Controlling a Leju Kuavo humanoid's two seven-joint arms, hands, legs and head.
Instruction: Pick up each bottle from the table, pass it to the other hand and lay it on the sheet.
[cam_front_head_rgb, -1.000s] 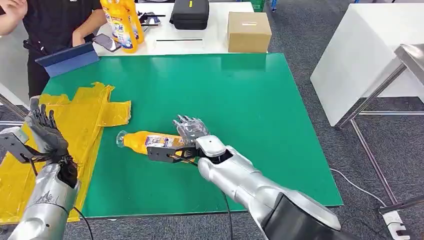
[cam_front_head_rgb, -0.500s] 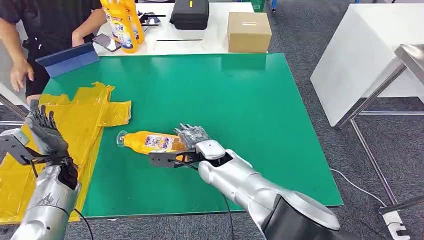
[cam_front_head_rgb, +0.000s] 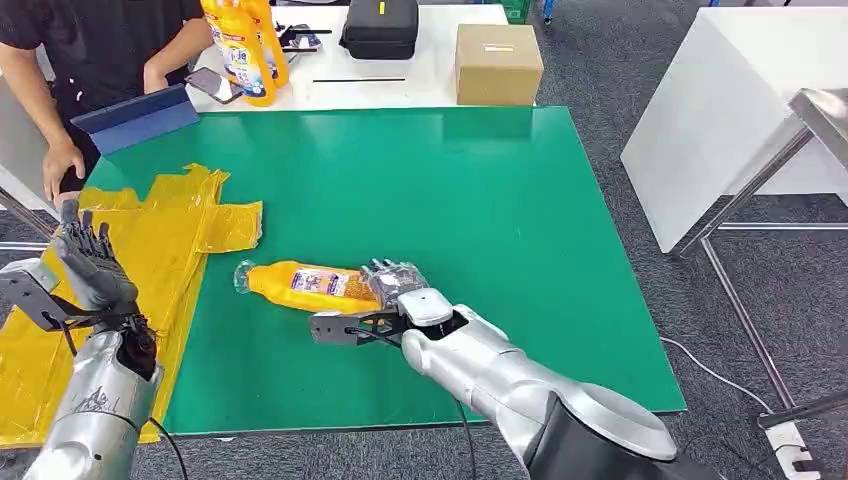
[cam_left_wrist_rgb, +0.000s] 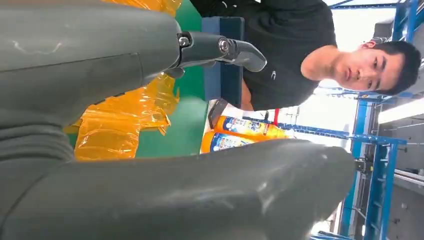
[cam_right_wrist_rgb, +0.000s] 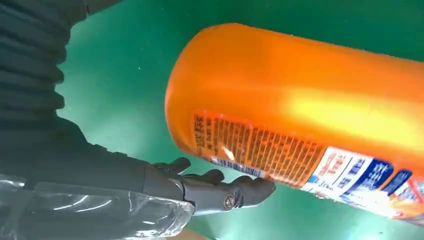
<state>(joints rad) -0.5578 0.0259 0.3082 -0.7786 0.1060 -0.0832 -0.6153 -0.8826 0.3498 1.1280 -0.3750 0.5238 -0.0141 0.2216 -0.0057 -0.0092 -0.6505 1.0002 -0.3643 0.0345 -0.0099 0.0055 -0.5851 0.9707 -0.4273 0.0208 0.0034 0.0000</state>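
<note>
A person (cam_front_head_rgb: 95, 40) in a black shirt stands at the far left corner of the green tabletop (cam_front_head_rgb: 480, 190). Behind it, a white table (cam_front_head_rgb: 420, 75) carries a cardboard box (cam_front_head_rgb: 498, 63), a black case (cam_front_head_rgb: 379, 28) and a phone.

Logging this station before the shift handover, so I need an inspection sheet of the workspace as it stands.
Surface: green table mat, flat.
Job's things: orange bottle lying on its side on the mat; yellow sheet crumpled at the mat's left edge.
Clutter: two upright orange bottles, black case, cardboard box on the white table behind.
Hands: right hand at the bottle's base, grip unclear; left hand raised, fingers apart, empty.
Cables: white power strip on the floor.
Surroundings: a person stands at the far left.
</note>
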